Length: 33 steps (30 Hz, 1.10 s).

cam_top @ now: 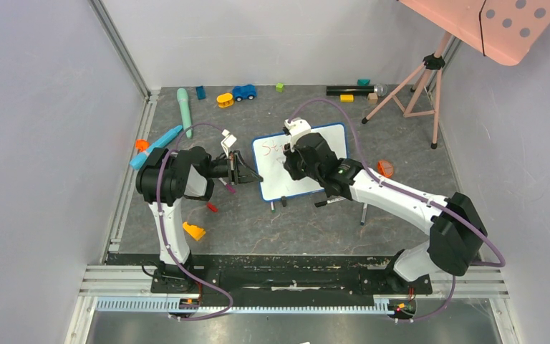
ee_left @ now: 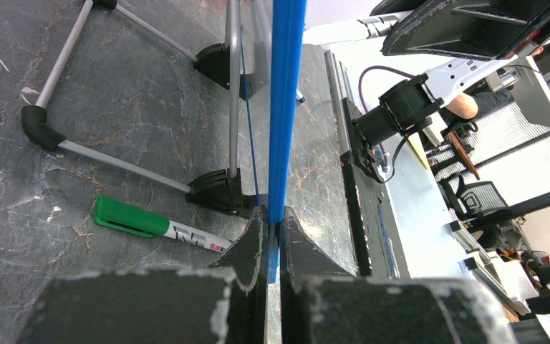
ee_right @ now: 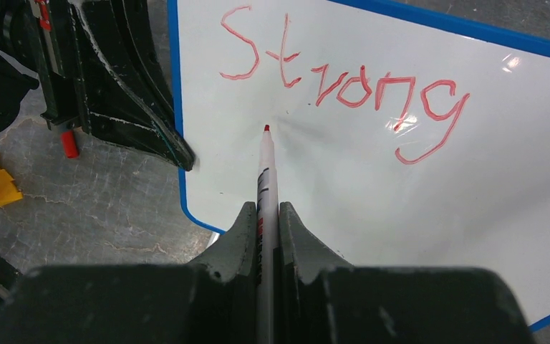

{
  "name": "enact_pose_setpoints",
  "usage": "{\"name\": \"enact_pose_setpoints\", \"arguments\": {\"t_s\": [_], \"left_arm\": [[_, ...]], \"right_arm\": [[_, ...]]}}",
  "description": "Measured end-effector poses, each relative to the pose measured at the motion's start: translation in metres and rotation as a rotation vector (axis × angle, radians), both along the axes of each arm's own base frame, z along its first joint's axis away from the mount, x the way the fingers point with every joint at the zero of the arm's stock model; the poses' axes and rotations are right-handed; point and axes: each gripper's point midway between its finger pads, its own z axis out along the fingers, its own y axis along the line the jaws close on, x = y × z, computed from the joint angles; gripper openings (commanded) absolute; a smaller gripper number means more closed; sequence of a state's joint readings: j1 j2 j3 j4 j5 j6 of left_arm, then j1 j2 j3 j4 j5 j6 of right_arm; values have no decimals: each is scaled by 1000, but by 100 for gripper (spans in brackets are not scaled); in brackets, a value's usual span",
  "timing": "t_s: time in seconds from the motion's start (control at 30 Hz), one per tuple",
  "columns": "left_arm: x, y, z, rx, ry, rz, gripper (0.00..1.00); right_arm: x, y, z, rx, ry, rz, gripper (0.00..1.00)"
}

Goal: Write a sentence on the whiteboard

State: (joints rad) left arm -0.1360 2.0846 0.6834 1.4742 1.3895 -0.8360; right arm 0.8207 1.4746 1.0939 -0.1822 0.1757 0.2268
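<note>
The whiteboard (cam_top: 276, 175) with a blue frame stands tilted at mid-table and fills the right wrist view (ee_right: 401, 201). One red word, "Strong" (ee_right: 344, 89), is written along its top; it shows faintly from above (cam_top: 272, 148). My left gripper (cam_top: 254, 174) is shut on the board's left blue edge (ee_left: 286, 107), with the fingertips (ee_left: 256, 229) pinching the frame. My right gripper (cam_top: 290, 159) is shut on a red marker (ee_right: 265, 172). The marker's tip points at the white surface just below the "t". I cannot tell if the tip touches.
A green-capped marker (ee_left: 157, 223) lies on the grey floor by the board's black feet (ee_left: 215, 190). Toys lie along the back and left: a teal tube (cam_top: 184, 107), a blue car (cam_top: 243, 92) and an orange block (cam_top: 193, 231). A pink tripod (cam_top: 419, 82) stands at the back right under a pink dotted panel (cam_top: 508, 25).
</note>
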Motion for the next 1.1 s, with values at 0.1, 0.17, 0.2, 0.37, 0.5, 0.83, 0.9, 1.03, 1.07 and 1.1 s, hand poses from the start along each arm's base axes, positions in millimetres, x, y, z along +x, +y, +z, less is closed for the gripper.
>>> {"name": "enact_pose_setpoints", "arguments": {"t_s": [0.1,0.17,0.2,0.37,0.5,0.83,0.9,1.03,1.07,1.1], "left_arm": [[0,0,0,0,0,0,2],[0,0,0,0,0,0,2],[0,0,0,0,-1,0,2],[0,0,0,0,-1,-1,2],[0,0,0,0,-2,-1,2],[1,0,1,0,-3,-2,2],[1,0,1,0,-3,-2,2],[1,0,1,0,-3,-2,2],[1,0,1,0,-3,-2,2],[1,0,1,0,-3,-2,2]], "right_arm": [[0,1,0,2,-1,2,0],[1,1,0,1,-2,3,0],[1,2,0,0,-1,3,0],[2,3,-2,-4,4,6,0],[2,3,-3,-3,4,8,0],[1,4,-3,-1,7,13,0],[1,4,-3,-1,7,13,0],[1,4,-3,-1,7,12,0],[1,4,-3,-1,7,13,0],[1,4,-3,-1,7,13,0]]}}
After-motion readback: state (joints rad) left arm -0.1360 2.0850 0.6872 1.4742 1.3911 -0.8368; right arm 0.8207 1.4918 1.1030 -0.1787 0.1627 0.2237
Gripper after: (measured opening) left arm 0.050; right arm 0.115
